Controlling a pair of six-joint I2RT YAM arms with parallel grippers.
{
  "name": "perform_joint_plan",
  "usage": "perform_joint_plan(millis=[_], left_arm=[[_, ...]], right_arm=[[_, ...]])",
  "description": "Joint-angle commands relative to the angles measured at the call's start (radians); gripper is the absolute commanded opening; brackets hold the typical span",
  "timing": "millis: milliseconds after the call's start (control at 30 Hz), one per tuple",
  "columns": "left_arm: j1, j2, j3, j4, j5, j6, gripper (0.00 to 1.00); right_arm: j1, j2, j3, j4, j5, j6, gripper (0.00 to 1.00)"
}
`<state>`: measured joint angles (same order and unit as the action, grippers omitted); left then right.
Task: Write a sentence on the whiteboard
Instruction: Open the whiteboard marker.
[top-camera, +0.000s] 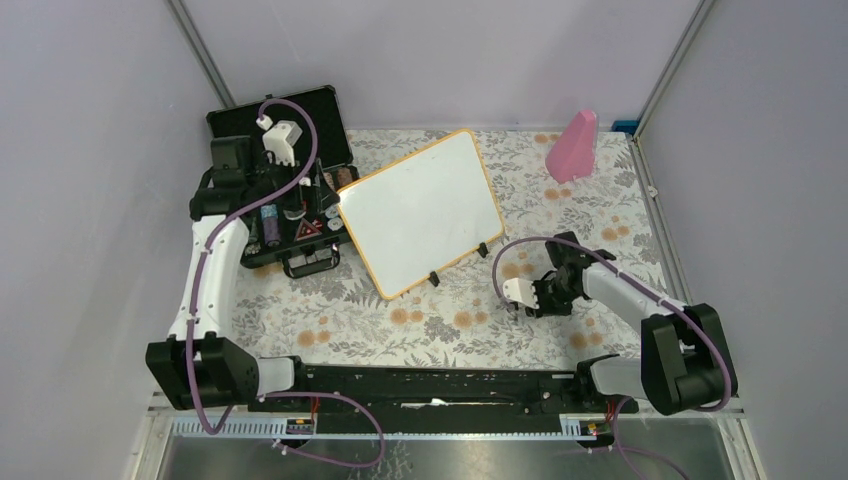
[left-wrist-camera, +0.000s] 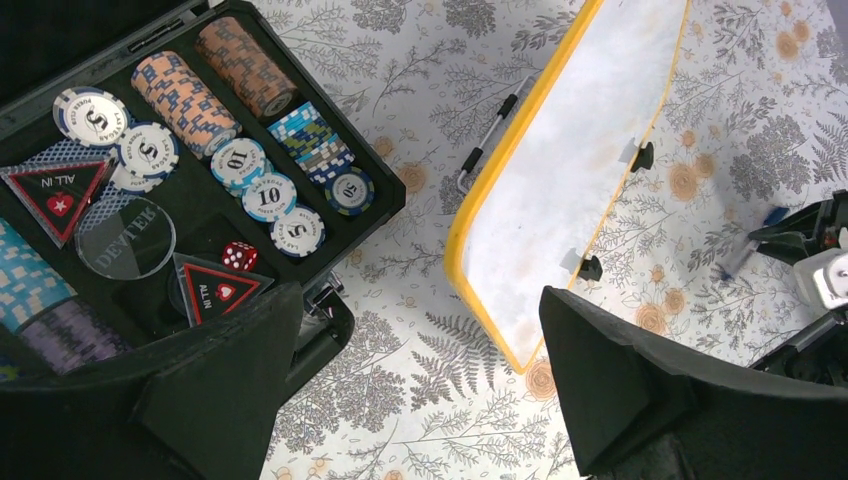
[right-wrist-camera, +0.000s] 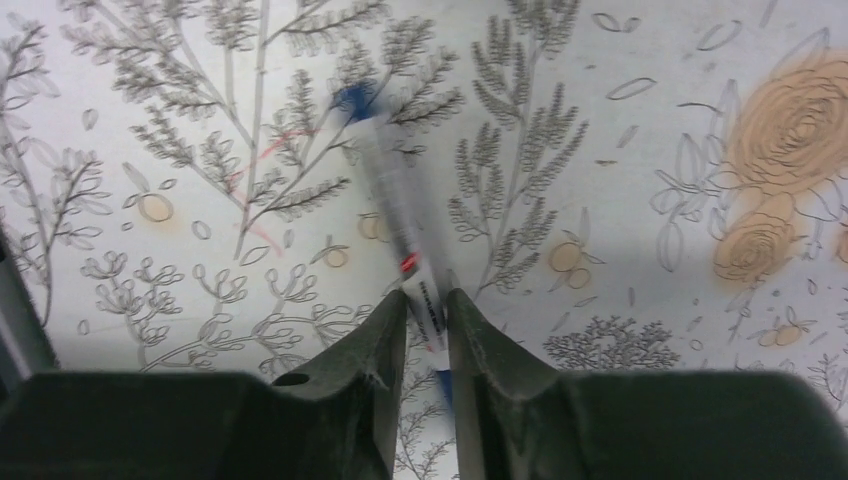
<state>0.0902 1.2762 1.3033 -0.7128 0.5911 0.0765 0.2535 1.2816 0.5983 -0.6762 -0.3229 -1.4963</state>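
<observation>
Pinching marker (right-wrist-camera: 385, 190), right end effector (right-wrist-camera: 427, 300) nearly closed; whiteboard (top-camera: 420, 210) nearby, forward-left.

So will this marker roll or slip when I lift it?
The marker looks round and smooth, so it may roll if released. Pinched off-centre by the right hand, its long end could droop or pivot. Probably light and stiff.

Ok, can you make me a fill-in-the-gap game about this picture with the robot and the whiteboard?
The whiteboard has ____ written on it.
The right tool pinches a marker with a ____ cap.
The left tool is wide ____.
The poker chips sit in a ____ case.
Missing words: nothing, blue, open, black.
</observation>
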Motion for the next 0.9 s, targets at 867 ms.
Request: perform_joint_plan(millis=[867], left_arm=[[-0.295, 0.024, 0.163, 0.181, 0.139, -0.201, 0.99]], right_arm=[[-0.097, 0.080, 0.574, 0.745, -0.613, 1.945, 0.00]])
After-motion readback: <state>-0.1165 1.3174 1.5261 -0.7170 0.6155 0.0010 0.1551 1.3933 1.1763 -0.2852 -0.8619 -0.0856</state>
